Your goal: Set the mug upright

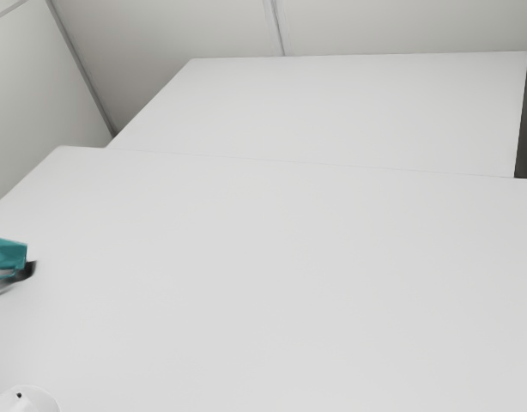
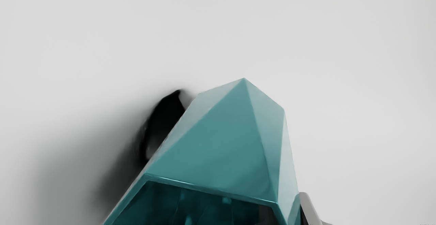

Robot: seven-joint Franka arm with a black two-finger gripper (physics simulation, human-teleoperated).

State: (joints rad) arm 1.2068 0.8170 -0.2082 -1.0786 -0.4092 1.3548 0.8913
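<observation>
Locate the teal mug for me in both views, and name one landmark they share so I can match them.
Exterior view: the teal mug is at the exterior view's left edge, somewhat below mid-height, partly cut off.
Wrist view: the teal mug looms large, its dark interior visible through the open end.
Shared landmark: the dark curved shape right beside the mug, against the white tabletop.

Pale walls (image 1: 178,43) stand beyond a white table (image 1: 289,275) and perhaps another tabletop (image 1: 332,107).
</observation>
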